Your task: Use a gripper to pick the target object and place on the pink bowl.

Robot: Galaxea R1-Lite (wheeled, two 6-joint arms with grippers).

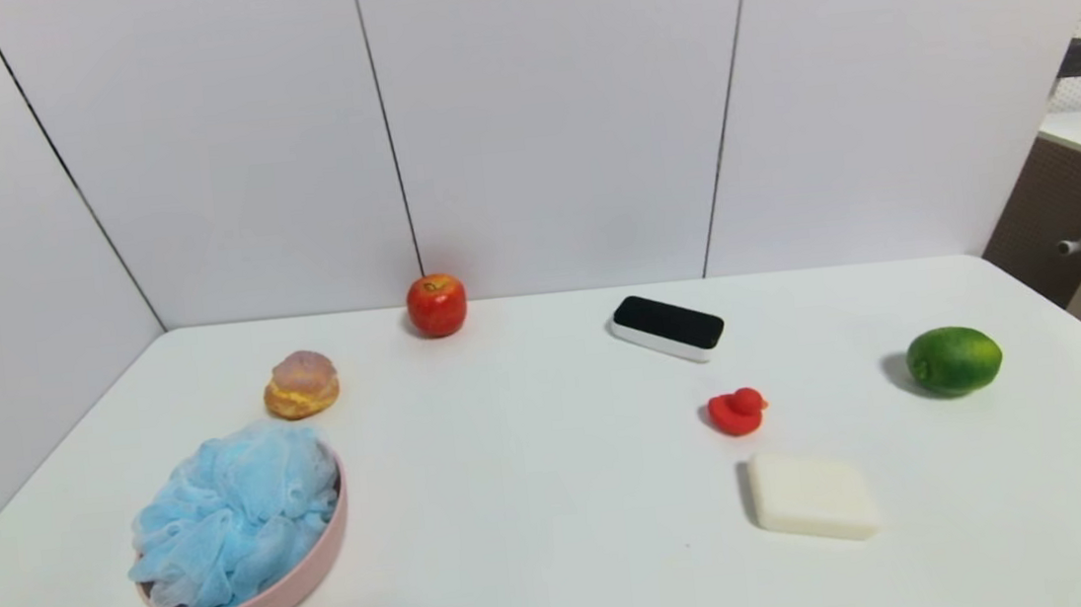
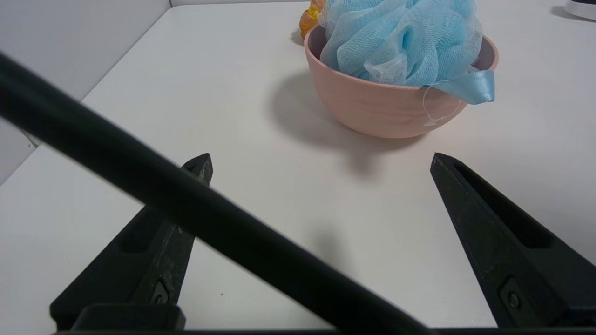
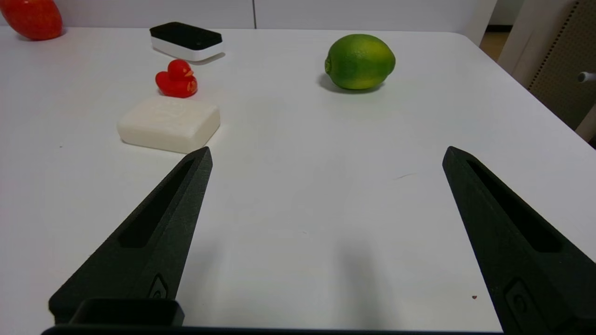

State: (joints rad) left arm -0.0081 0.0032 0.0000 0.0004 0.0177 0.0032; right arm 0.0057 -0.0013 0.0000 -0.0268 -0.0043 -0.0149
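Left end effector (image 2: 321, 158) hung wide open and empty above the bench (image 2: 223, 116); ahead of it, well apart, lay the pouf (image 2: 400, 39) inside the pink bowl (image 2: 372, 109). Seemed finished: best pulled straight away, clear of the ribbon. Right end effector (image 3: 326, 153) parked, likewise spread empty.

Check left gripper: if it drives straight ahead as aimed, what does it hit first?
Probably the pink bowl, which holds the pouf. The left gripper is open over bare table, and the bowl sits ahead, slightly off-centre. Depth is unclear.
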